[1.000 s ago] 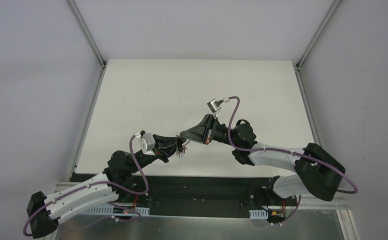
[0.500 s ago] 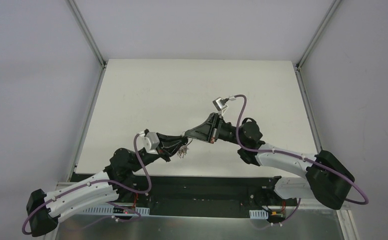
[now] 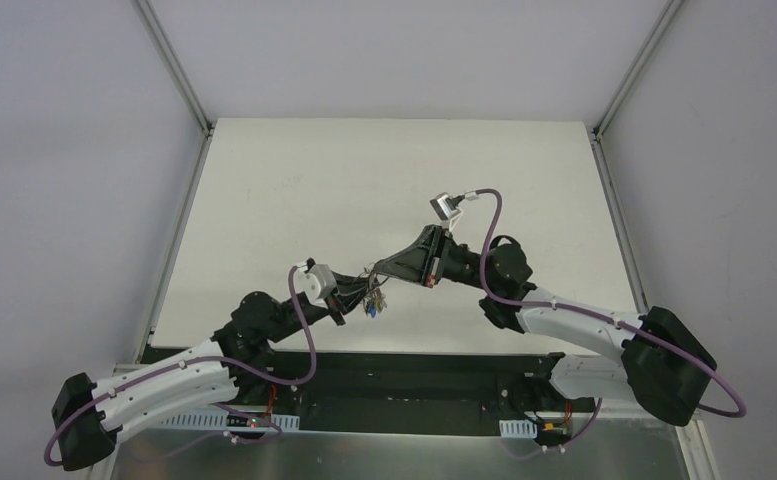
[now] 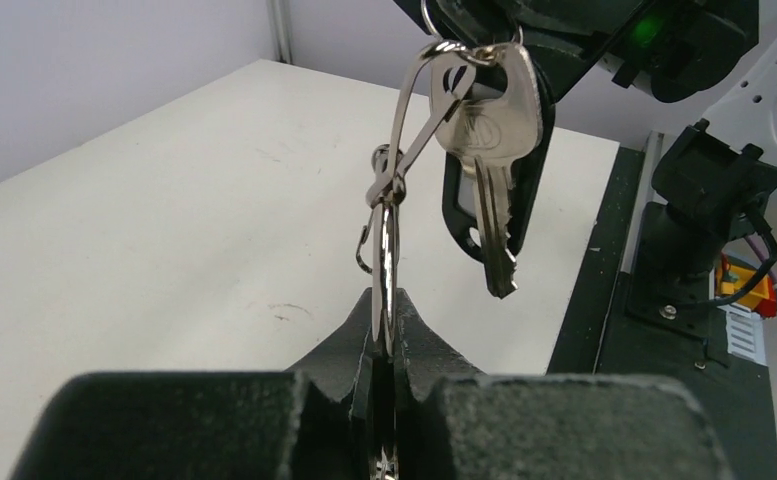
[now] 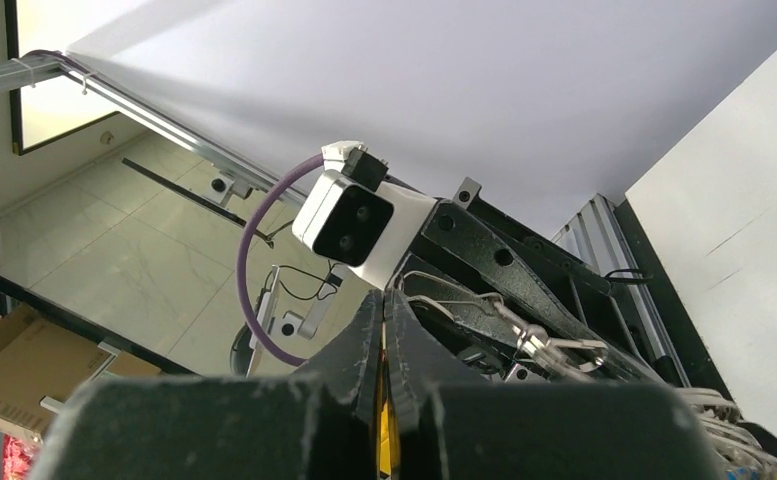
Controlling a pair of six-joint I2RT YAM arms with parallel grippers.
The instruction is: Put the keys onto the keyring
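My left gripper (image 3: 356,296) (image 4: 388,300) is shut on the thin silver keyring (image 4: 388,235), seen edge-on between its fingers. A wire loop rises from the ring to a bare silver key (image 4: 492,130) that hangs with a black-headed key (image 4: 457,215) behind it. In the top view the bunch of keys and tags (image 3: 372,304) dangles under the two meeting grippers, above the table. My right gripper (image 3: 378,270) (image 5: 384,300) is shut on a yellow-headed key (image 5: 385,430); only a yellow sliver shows between its fingers. The ring's wire and a small clasp (image 5: 544,345) lie just right of its tips.
The white table (image 3: 364,180) stretches behind the grippers, with grey walls on three sides. The black base strip (image 3: 404,365) runs along the near edge. The left arm's white wrist camera (image 5: 349,215) sits directly ahead of the right fingers.
The left gripper has moved down a little with the keyring. The right arm has shifted slightly right. The bunch now hangs more plainly below the two gripper tips.
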